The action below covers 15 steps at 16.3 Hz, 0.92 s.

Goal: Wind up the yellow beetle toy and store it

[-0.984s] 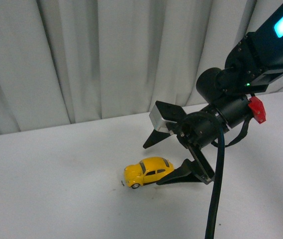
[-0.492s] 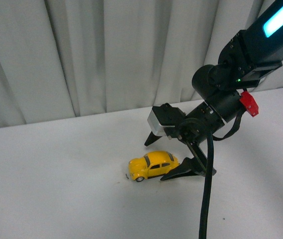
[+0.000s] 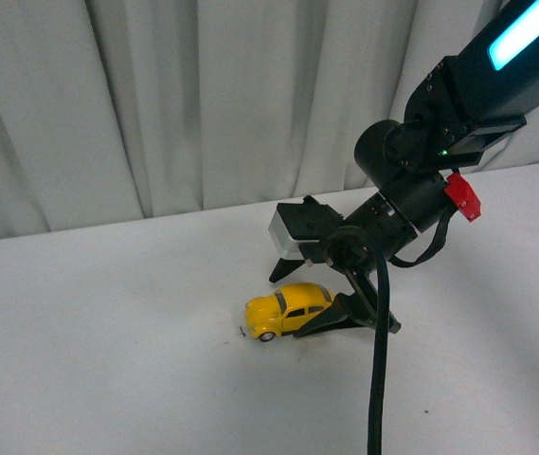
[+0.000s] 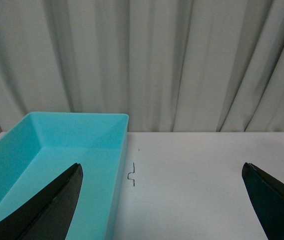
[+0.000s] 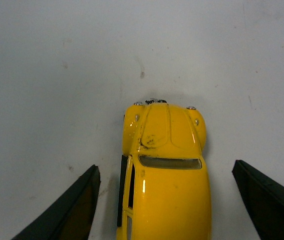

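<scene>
The yellow beetle toy [image 3: 287, 310] stands on its wheels on the white table, nose to the left in the front view. My right gripper [image 3: 297, 301] is open and low at the table, one finger behind the car and one in front of it. In the right wrist view the car [image 5: 164, 175] lies between the two dark fingers with gaps on both sides, touching neither. My left gripper [image 4: 166, 200] is open and empty in the left wrist view, over bare table beside the teal bin [image 4: 42, 165]. The left arm is out of the front view.
The white table [image 3: 108, 360] runs back to a grey curtain [image 3: 155, 95]. A small dark bent mark [image 4: 131, 174] lies on the table next to the bin's wall. The right arm's black cable [image 3: 378, 379] hangs down in front.
My right gripper has moved left and down, so its open fingers now straddle the car instead of standing at its tail. The car has stayed in place.
</scene>
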Tool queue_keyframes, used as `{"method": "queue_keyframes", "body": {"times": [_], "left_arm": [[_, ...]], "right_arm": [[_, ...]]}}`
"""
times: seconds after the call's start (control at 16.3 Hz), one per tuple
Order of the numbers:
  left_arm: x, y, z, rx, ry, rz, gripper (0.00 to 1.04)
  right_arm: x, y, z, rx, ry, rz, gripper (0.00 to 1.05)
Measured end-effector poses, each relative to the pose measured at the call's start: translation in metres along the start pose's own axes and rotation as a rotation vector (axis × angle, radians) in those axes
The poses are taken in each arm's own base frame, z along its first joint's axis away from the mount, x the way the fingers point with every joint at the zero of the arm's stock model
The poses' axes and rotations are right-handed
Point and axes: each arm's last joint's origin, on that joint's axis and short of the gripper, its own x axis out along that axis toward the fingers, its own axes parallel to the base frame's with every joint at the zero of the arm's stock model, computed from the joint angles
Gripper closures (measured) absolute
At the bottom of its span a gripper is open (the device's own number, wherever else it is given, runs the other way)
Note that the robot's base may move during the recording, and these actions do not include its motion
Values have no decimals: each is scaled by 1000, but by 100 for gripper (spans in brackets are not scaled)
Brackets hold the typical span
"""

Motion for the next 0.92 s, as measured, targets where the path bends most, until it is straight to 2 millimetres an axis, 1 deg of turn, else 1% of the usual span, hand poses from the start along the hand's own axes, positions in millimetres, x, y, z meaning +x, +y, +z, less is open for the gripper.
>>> {"method": "queue_keyframes", "body": {"times": [0.06,0.12,0.18,0.25,0.37,0.49,0.74,0.92], "left_arm": [[0,0,0,0,0,0,7],[0,0,0,0,0,0,7],[0,0,0,0,0,0,7],[0,0,0,0,0,0,7],[0,0,0,0,0,0,7],[0,0,0,0,0,0,7],[0,0,0,0,0,0,7],[0,0,0,0,0,0,7]], "right_arm": [[0,0,0,18,0,-1,33],[0,1,0,43,0,2,57],[0,1,0,79,-9,3,66],[4,-1,4,110,-18,-1,66],[15,0,11,88,-18,0,66],[19,1,13,68,-17,-3,66],[18,6,10,58,-16,-20,66],[10,13,0,83,-15,-30,66]]}}
